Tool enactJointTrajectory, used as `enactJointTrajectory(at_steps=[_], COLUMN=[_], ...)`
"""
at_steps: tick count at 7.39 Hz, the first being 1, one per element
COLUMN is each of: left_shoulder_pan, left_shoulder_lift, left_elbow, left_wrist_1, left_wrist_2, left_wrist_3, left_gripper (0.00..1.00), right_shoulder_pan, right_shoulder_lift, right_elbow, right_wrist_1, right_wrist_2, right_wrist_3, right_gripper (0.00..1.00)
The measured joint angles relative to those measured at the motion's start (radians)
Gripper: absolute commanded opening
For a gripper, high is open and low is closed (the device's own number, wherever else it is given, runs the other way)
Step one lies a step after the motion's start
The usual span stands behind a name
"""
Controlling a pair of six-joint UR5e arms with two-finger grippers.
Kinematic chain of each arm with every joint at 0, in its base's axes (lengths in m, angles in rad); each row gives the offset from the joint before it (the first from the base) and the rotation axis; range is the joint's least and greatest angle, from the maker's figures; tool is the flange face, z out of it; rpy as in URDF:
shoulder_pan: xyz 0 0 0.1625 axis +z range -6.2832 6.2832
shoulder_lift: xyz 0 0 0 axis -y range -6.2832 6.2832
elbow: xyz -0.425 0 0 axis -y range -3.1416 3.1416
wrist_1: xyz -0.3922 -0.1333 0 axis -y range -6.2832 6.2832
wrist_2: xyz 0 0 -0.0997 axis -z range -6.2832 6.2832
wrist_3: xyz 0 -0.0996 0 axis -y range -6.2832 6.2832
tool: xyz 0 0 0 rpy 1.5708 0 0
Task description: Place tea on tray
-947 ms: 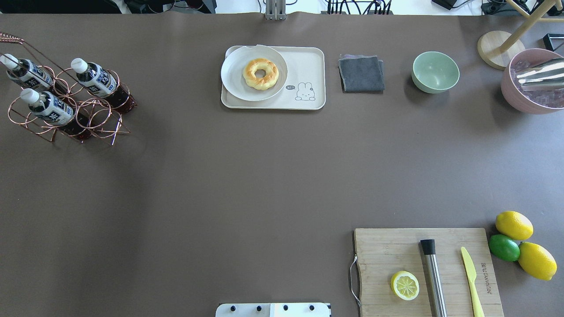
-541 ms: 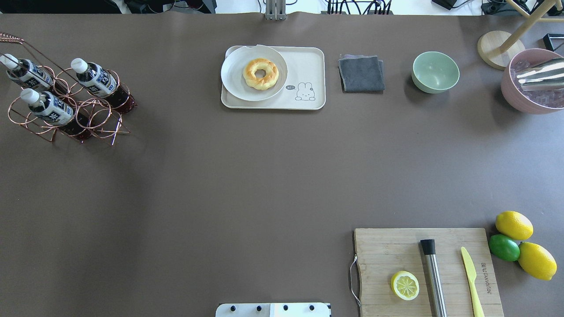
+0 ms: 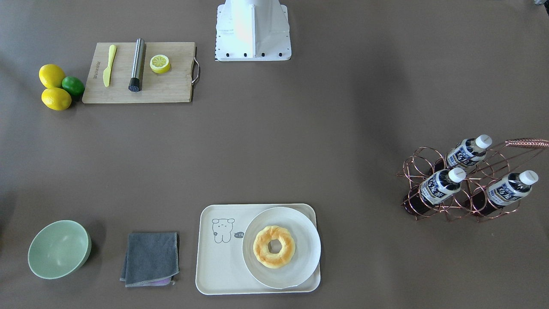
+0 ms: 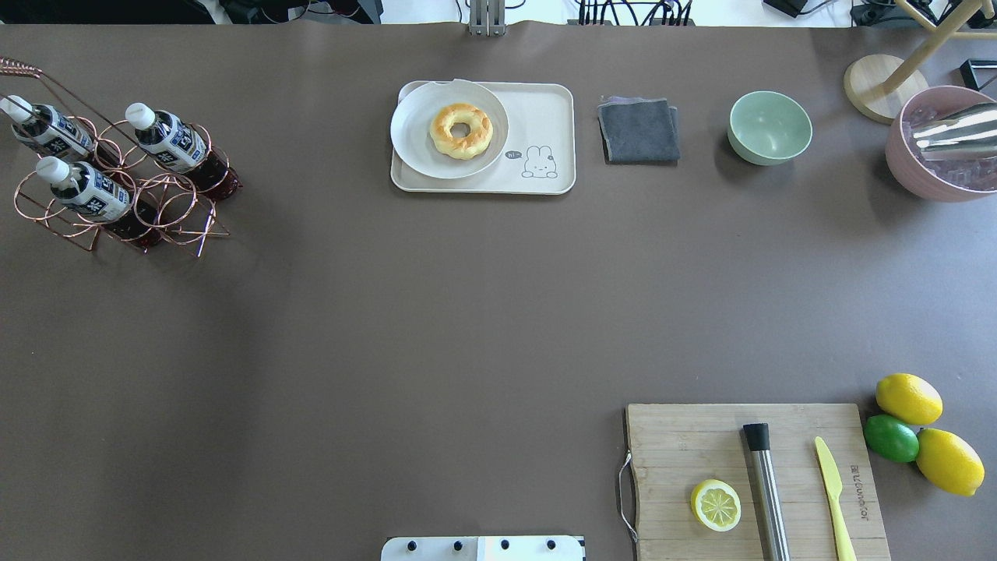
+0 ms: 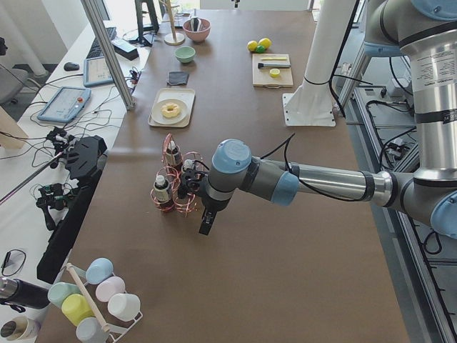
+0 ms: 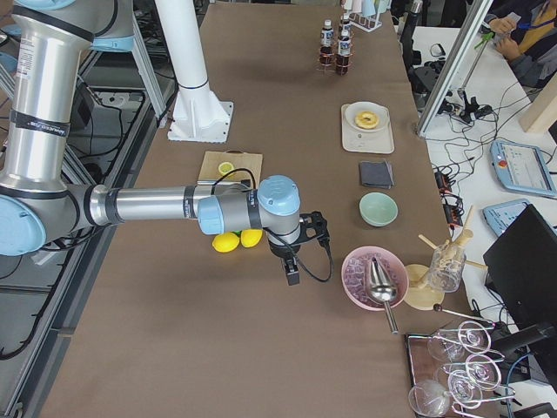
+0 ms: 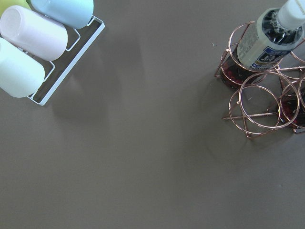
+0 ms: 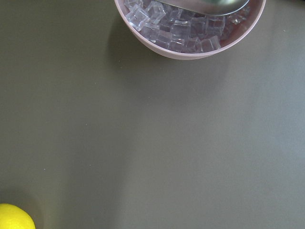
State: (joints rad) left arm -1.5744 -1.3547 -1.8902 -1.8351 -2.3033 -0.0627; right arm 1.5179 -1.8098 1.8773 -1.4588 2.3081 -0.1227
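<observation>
Standing caged in the wire rack [image 3: 525, 142], tea [image 4: 167, 139] likely needs a straight-up pull before you land it on the tray [image 4: 545, 109], bare beside the plate [image 4: 413, 136]; jaws' state: can't tell.

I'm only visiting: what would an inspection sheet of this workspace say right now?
Surface: brown table, nothing spilled seen.
Job's things: three tea bottles in a copper wire rack; tray carries a plate with a doughnut.
Clutter: grey cloth, green bowl, pink ice bowl, cutting board with lemon half, steel muddler, yellow knife; lemons and lime beside it.
Grippers: left gripper beside the rack, right gripper between lemons and ice bowl; open or shut, cannot tell.
Cables: black cable looped at each wrist.
Surroundings: pastel cups, wine glasses, seated person.
</observation>
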Motion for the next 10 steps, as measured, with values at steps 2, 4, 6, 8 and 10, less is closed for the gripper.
enactJointTrajectory(at_steps=[2, 4, 6, 8, 10], left_shoulder_pan=[0.009, 0.033, 0.106, 0.15, 0.199], left_shoulder_lift=[-0.002, -0.024, -0.057, -0.066, -0.068], left_elbow=[0.018, 0.022, -0.009, -0.052, -0.09], left_wrist_1=[-0.013, -0.015, -0.06, -0.091, -0.149], left_wrist_2=[-0.007, -0.013, -0.006, -0.003, -0.002], left_wrist_3=[-0.004, -0.033, -0.214, -0.305, -0.381], left_gripper=[0.97, 0.97, 0.97, 0.97, 0.97], right_shoulder_pan=[-0.001, -0.001, -0.003, -0.005, -0.006], right_shoulder_lift=[-0.003, -0.003, -0.004, -0.006, -0.006], right_elbow=[0.0, 0.0, 0.0, -0.001, -0.002], right_wrist_1=[0.001, 0.002, 0.001, 0.0, 0.0], right_wrist_2=[0.011, 0.018, 0.021, 0.022, 0.027], right_wrist_3=[0.0, -0.002, -0.001, 0.0, 0.001], right_gripper=[1.0, 1.0, 1.0, 1.0, 1.0])
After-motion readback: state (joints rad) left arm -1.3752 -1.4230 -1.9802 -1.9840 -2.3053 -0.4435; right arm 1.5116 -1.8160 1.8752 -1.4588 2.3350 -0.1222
